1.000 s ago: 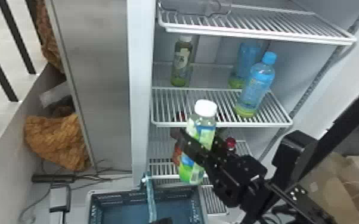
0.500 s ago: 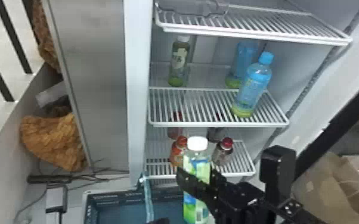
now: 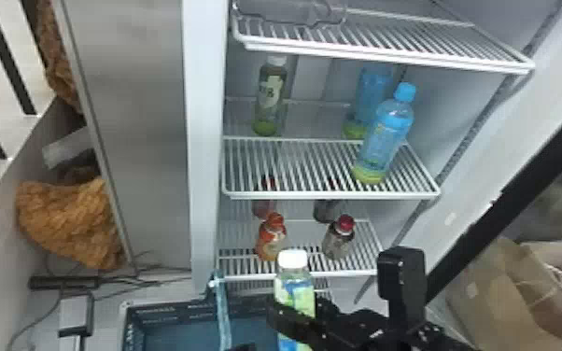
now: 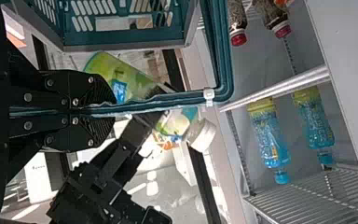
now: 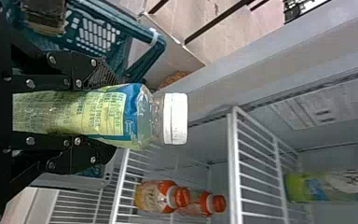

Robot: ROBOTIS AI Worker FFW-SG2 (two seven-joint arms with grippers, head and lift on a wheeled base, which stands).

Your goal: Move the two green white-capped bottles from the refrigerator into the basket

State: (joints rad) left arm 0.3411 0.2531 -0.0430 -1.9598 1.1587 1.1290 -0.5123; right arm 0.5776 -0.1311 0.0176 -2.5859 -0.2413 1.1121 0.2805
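Note:
Upright in the head view, a green white-capped bottle [image 3: 294, 284] is held by my right gripper [image 3: 296, 313], beside the handle of the basket [image 3: 168, 309]. In the right wrist view my right gripper [image 5: 95, 115] is shut around that bottle [image 5: 74, 112], its white cap clear of the fingers. The other green white-capped bottle [image 3: 270, 100] stands at the left back of the refrigerator's middle shelf. My left gripper [image 3: 242, 347] is at the head view's bottom edge; in the left wrist view, the left gripper [image 4: 98, 111] is shut on the teal basket handle [image 4: 168, 99].
Two blue bottles [image 3: 385, 135] stand on the refrigerator's middle shelf [image 3: 294, 163]. Below are red-capped [image 3: 338, 238] and orange-capped [image 3: 271, 235] bottles on a lower shelf. The refrigerator's side wall [image 3: 207, 140] rises behind the basket, and paper bags [image 3: 495, 289] lie at the right.
My right gripper has lowered with its bottle, from in front of the shelves to beside the basket handle. The lower-shelf bottles it partly covered are now in view. The basket has barely shifted.

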